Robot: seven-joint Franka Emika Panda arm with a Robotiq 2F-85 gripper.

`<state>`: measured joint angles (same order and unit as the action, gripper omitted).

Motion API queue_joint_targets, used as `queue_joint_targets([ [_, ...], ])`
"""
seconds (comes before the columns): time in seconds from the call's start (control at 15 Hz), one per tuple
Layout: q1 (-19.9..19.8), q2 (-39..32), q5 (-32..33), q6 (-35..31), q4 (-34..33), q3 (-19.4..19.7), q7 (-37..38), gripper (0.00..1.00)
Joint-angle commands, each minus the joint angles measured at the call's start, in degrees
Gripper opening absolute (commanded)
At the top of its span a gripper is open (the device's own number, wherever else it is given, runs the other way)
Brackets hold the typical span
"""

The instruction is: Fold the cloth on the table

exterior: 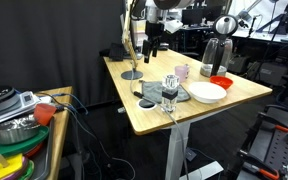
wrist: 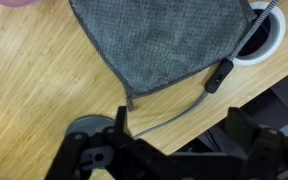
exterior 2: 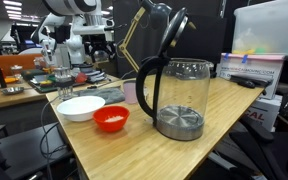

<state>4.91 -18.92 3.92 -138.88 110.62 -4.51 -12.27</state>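
The grey cloth (wrist: 164, 40) lies flat on the light wood table (wrist: 34, 90), one corner pointing toward my gripper in the wrist view. In an exterior view it is a dark patch (exterior: 152, 91) near the table's middle. My gripper (wrist: 177, 118) hangs above the table just off that corner, open, with nothing between its fingers. In both exterior views the gripper (exterior: 154, 43) (exterior 2: 96, 50) is well above the tabletop, over the far part of the table.
A grey cable with an inline switch lies beside the cloth, next to a white-rimmed round holder (wrist: 261, 40). A white bowl (exterior: 208, 92), red bowl (exterior: 221, 81), kettle (exterior 2: 179, 95), pink cup (exterior: 182, 71) and a stand's black base (exterior: 131, 75) share the table.
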Motion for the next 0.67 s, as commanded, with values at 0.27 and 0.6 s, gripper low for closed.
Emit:
queue_joint_targets([
  [0.27, -0.1, -3.4, 4.3, -0.5, 0.3, 3.1, 4.2, 1.00],
  [0.6, -1.3, -6.5, 3.9, -1.4, 0.7, 3.3, 5.7, 1.00],
])
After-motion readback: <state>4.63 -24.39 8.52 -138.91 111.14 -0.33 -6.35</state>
